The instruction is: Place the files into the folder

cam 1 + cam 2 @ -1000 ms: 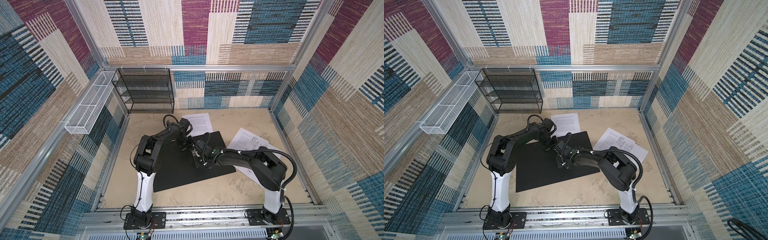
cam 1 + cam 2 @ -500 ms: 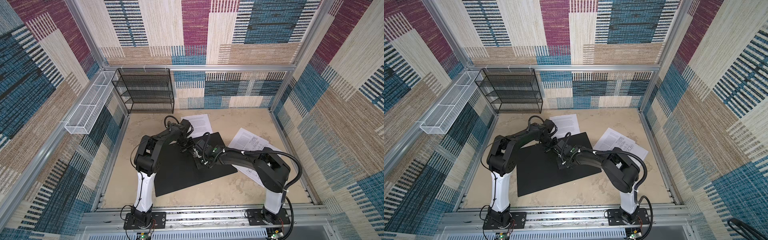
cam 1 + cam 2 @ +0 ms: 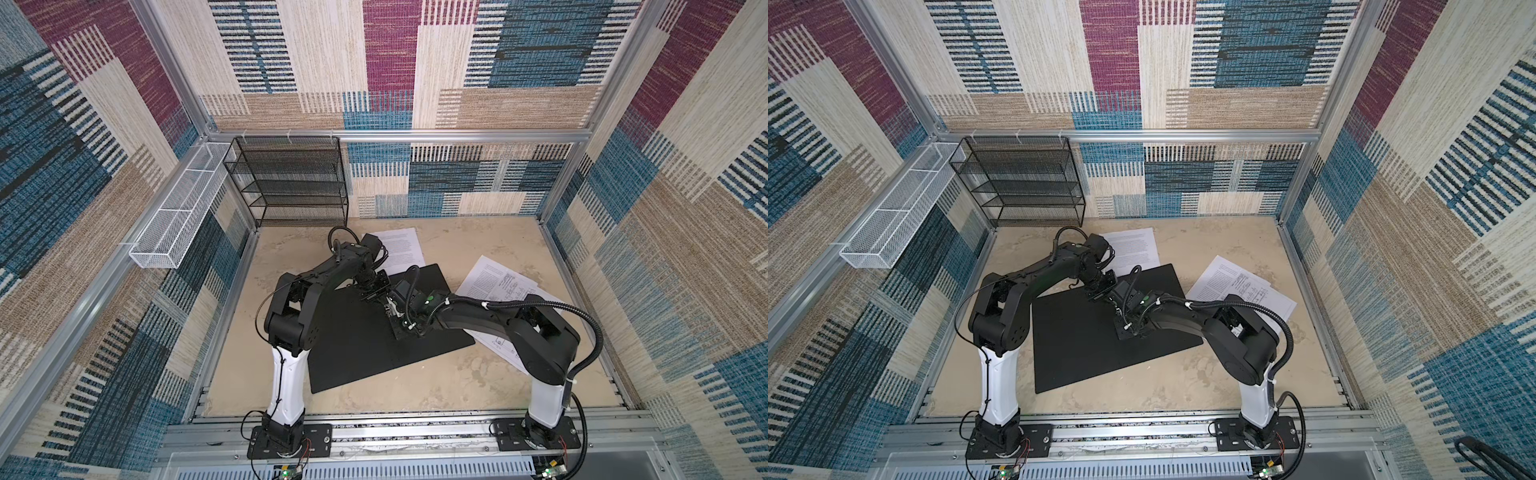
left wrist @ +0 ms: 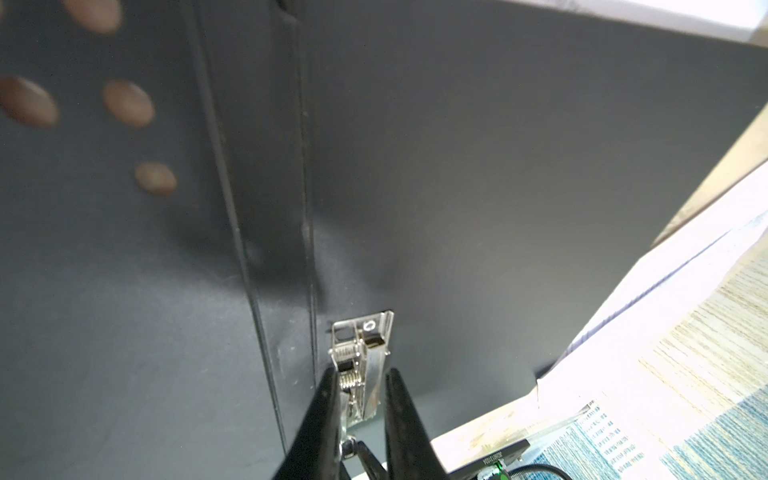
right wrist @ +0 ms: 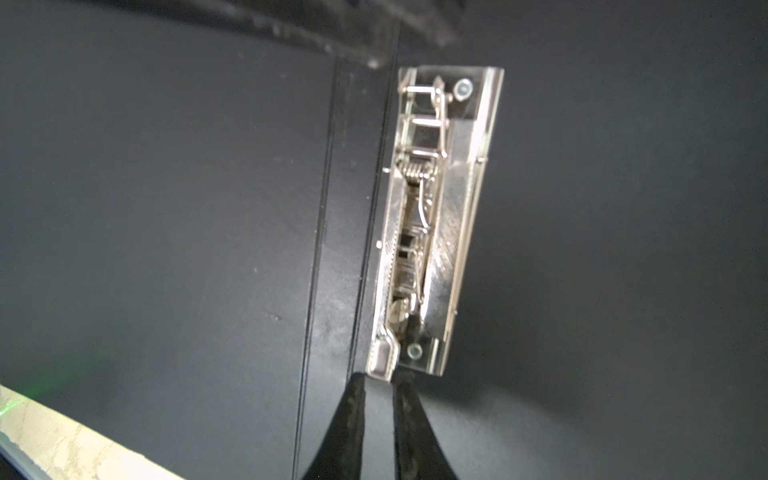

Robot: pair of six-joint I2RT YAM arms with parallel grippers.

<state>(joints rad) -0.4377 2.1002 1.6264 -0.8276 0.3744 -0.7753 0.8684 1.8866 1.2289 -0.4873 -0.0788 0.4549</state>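
**Twin black arms on white legs**

Look at the left arm (image 3: pixel 291 328): chunky black joints on a white lower column (image 3: pixel 284 382), with a thin black cable (image 3: pixel 259 307) alongside. The right arm (image 3: pixel 540 345) matches it, plus a ribbed black hose (image 3: pixel 592 332) with white ties and a green light (image 3: pixel 431 297). The black base plates (image 3: pixel 286 440) carry silver screws. The left gripper (image 4: pixel 361 374) and right gripper (image 5: pixel 379 376) have slim, tapering black fingers (image 4: pixel 320 424).

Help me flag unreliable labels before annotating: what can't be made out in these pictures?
White paper sheets: print too small to read in both top views.
Silver metal spine clip of the open black folder: mostly covered by the right arm's wrist in both top views.
Left gripper, right gripper: whether they pinch the clip is unclear; wrist views only show their fingertips close to it.
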